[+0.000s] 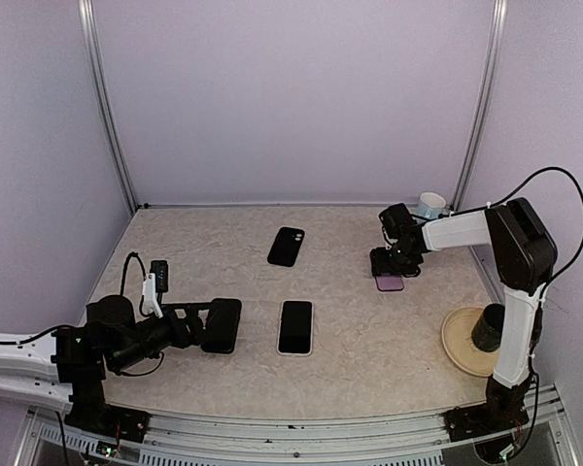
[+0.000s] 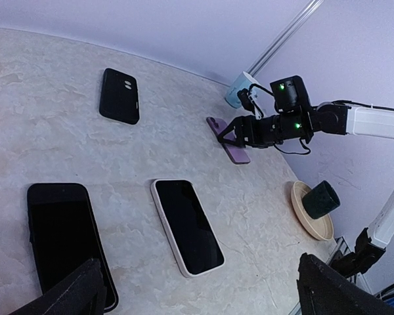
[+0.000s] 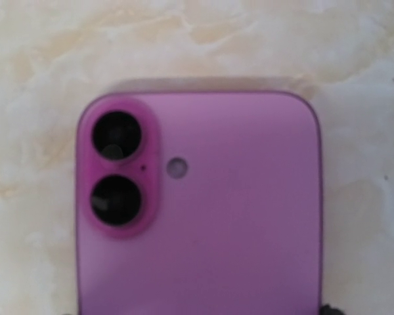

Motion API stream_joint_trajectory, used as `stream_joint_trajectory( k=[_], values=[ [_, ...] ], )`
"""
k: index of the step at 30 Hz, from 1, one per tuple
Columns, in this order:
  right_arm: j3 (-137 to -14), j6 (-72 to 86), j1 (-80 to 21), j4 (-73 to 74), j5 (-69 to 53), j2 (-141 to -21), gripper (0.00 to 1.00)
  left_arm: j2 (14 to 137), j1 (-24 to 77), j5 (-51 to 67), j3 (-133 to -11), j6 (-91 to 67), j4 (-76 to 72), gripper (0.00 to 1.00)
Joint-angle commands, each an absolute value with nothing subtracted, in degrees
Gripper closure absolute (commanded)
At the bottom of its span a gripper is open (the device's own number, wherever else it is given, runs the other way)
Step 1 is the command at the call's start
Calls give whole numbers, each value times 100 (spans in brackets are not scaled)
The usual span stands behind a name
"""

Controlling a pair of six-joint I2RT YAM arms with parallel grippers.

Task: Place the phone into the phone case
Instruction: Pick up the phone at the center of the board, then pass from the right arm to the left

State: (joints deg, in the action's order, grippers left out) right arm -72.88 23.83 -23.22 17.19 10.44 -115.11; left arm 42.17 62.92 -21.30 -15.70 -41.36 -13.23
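Overhead view, clock directions read from the table's point(image 1: 369, 374) centre, 12 o'clock at the back wall. The right arm point(image 1: 466, 231) reaches in toward 2 o'clock; the left arm point(image 1: 126, 335) lies low at 8 o'clock. A tan plate point(image 1: 455, 348) carrying a dark cup point(image 1: 488, 327) sits at 4 o'clock.

I take the purple phone point(image 3: 217, 230) as the task's handset. It lies flat at 2 o'clock, back up, and the right gripper point(image 2: 228, 136) hangs directly over it. The jaws straddle its width, but I cannot tell whether the pads touch its edges or grip it. The left gripper point(image 2: 200, 289) is spread fully and grasps nothing. A black handset point(image 1: 222, 324) lies just beside it at 8 o'clock, with a white-edged phone point(image 1: 295, 327) at 6 o'clock.

The black phone case point(image 1: 287, 246) lies at 12 o'clock, well apart from the purple phone.

I judge the phone to be rigid, fairly dense and smooth-backed, so it is likely to slip under a light pinch. Its glass faces are breakable. I would take it across the two long edges, clear of the twin lenses point(image 3: 117, 134) in the upper corner. The case looks softer and probably needs bracing by the other arm while the phone presses in. A pale cup point(image 1: 431, 204) stands at 1 o'clock.
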Motion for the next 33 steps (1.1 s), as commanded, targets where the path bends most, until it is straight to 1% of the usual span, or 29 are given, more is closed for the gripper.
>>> stream_joint_trajectory(
  k=[1, 5, 12, 18, 27, 33],
  values=[
    [-7070, 2326, -2259, 1906, 770, -11743, 35, 4136, 6242, -2162, -1470, -4155, -1353, 1],
    [-6917, 2229, -2259, 1775, 721, -11444, 36, 4114, 6245, -2171, -1459, -4166, -1353, 1],
    [-6765, 1975, -2346, 1637, 747, -11002, 36, 4219, 6248, -2141, -1468, -4144, -1510, 1],
    [-6594, 1732, -2715, 1412, 823, -10701, 35, 4413, 6242, -2068, -1531, -4134, -1622, 1],
    [-6149, 1677, -3009, 884, 576, -10268, 36, 4612, 6249, -1973, -1696, -4112, -1626, 1],
    [-5905, 1475, -3406, 535, 550, -9989, 35, 4983, 6228, -1808, -1957, -4074, -1650, 1]
  ],
)
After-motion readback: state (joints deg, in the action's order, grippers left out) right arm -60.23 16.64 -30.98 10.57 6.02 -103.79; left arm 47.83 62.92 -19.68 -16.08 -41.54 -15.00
